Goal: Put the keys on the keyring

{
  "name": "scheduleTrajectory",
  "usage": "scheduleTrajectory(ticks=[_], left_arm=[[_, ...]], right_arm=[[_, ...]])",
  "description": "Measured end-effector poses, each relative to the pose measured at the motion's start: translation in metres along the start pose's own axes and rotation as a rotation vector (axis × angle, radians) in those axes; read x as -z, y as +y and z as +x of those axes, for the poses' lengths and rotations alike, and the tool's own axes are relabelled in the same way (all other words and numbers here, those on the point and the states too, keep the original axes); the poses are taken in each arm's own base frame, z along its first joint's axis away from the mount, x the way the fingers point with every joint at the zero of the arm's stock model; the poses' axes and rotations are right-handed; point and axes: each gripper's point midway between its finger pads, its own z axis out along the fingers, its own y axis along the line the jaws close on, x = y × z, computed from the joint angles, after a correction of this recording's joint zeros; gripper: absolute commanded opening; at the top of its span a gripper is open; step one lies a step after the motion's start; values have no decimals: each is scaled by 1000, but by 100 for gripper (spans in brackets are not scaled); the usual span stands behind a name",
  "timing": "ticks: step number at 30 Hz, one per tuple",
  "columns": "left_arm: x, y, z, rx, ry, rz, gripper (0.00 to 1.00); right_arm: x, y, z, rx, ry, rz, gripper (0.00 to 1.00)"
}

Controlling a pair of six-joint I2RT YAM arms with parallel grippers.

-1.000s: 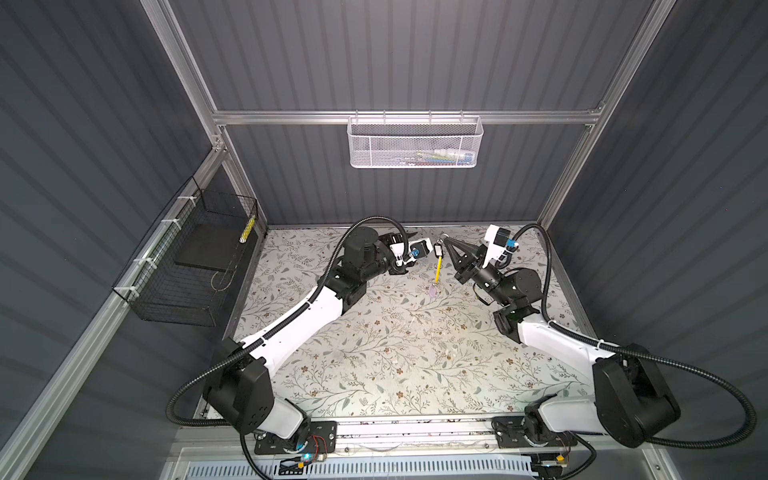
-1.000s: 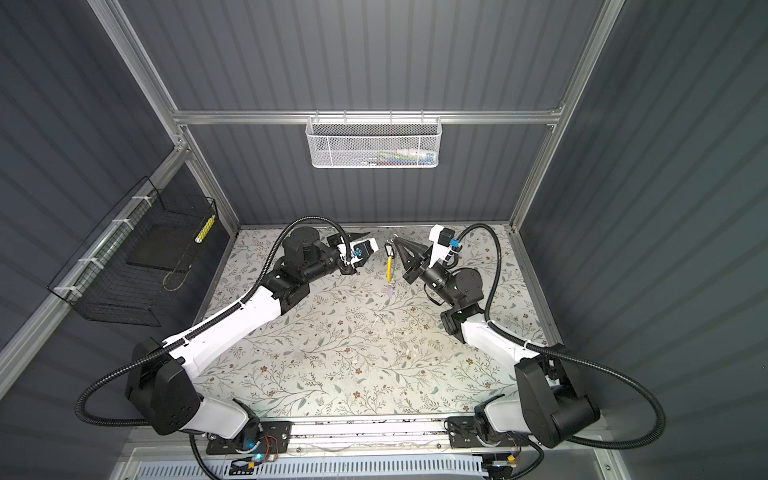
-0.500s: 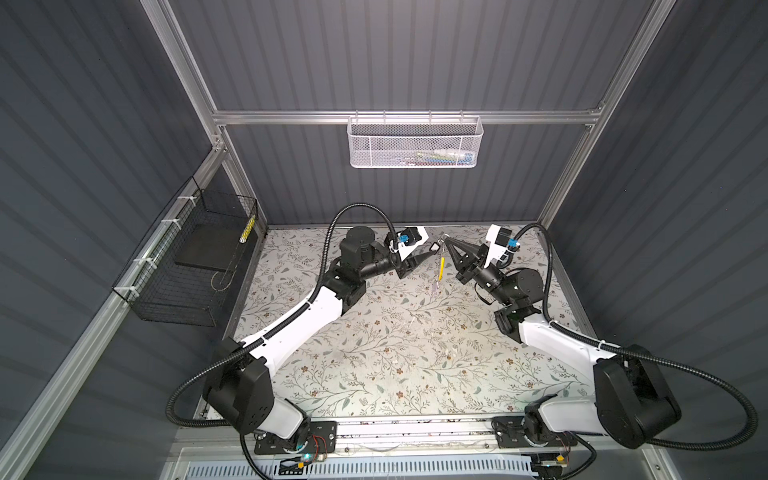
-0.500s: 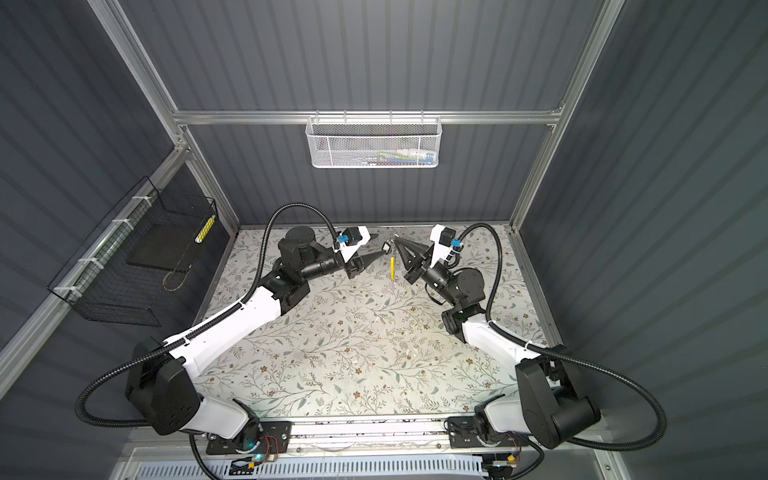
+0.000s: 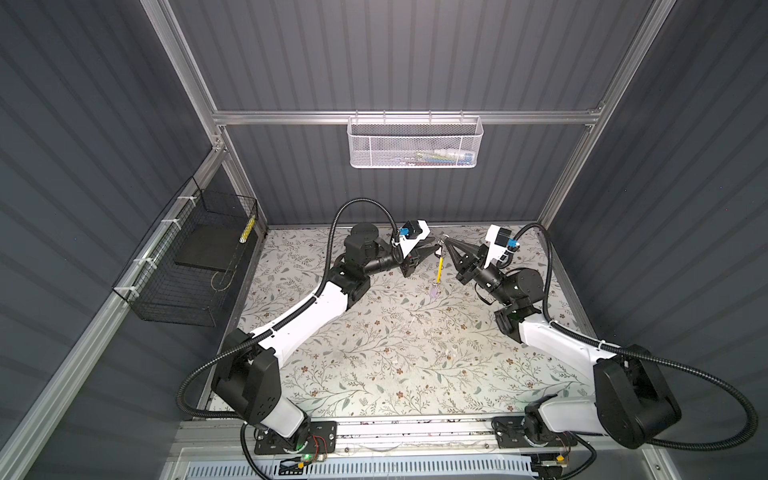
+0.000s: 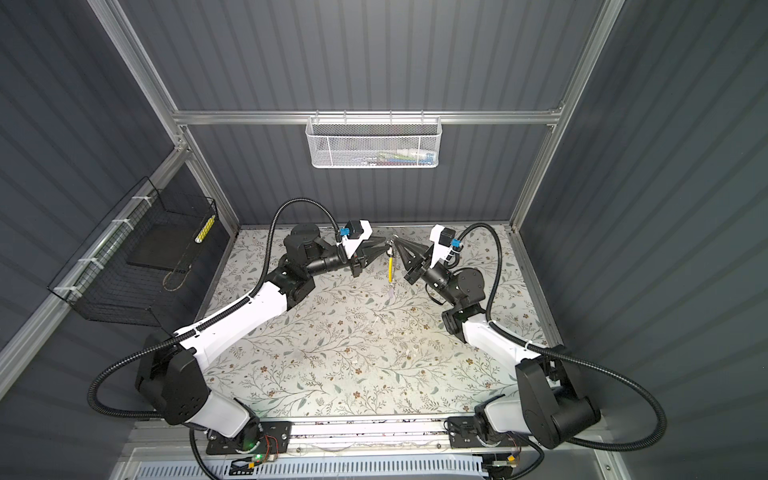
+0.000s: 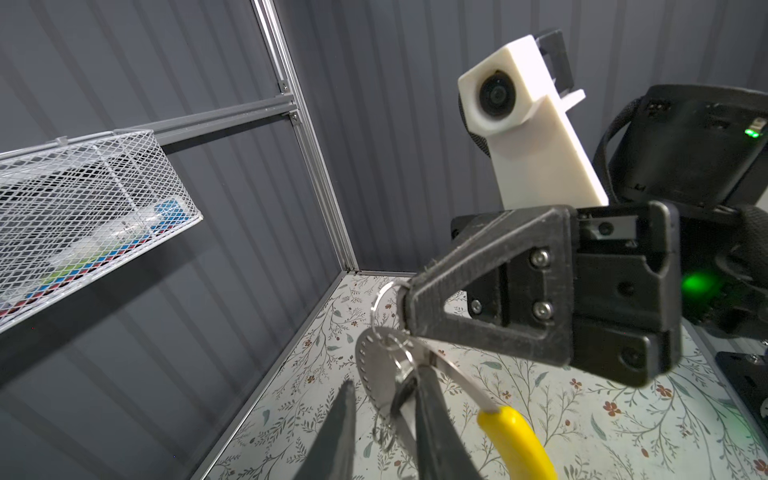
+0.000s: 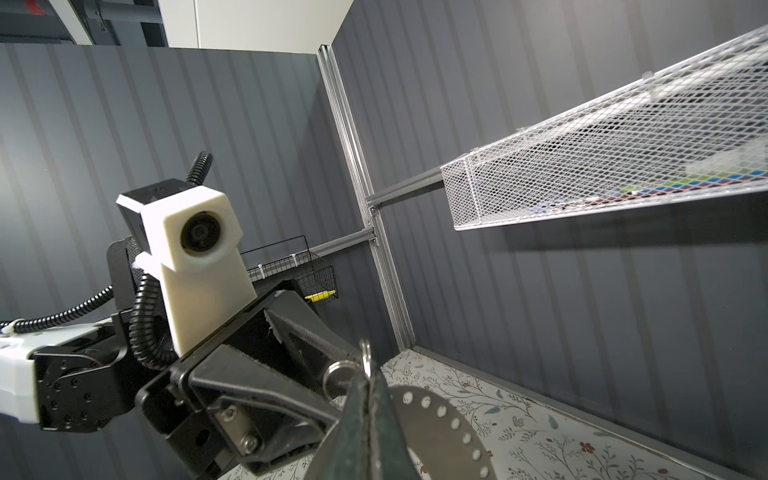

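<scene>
My right gripper (image 5: 445,240) (image 8: 365,374) is shut on the thin metal keyring (image 7: 380,305), holding it above the back of the table. From the ring hang a yellow tag (image 5: 439,266) (image 7: 515,440) and a round metal disc with holes (image 7: 372,370) (image 8: 440,432). Tip to tip with it, my left gripper (image 5: 435,250) (image 7: 384,409) has its jaws a little apart around the disc. A black-rimmed tag (image 7: 405,395) lies against one finger (image 7: 432,415); a gap shows beside the other finger. The lilac-tagged key (image 5: 433,293) (image 6: 390,293) hangs below.
A white mesh basket (image 5: 415,143) hangs on the back wall above both grippers. A black wire basket (image 5: 195,257) is fixed to the left wall. The floral table (image 5: 395,353) spreads out in front of the arms.
My left gripper has moved right, up to the right gripper's tip, and its jaws have narrowed. The right gripper has kept its hold on the ring and barely moved.
</scene>
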Motion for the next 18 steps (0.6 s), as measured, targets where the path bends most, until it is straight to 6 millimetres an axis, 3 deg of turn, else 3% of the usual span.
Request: scheduleTrajectory(ticks=[11, 18], left_arm=[[-5, -7, -9, -57, 16, 18, 2], [-10, -11, -6, -156, 69, 12, 0]], right_arm=[[0, -1, 0, 1, 0, 2, 0], [1, -3, 0, 2, 0, 7, 0]])
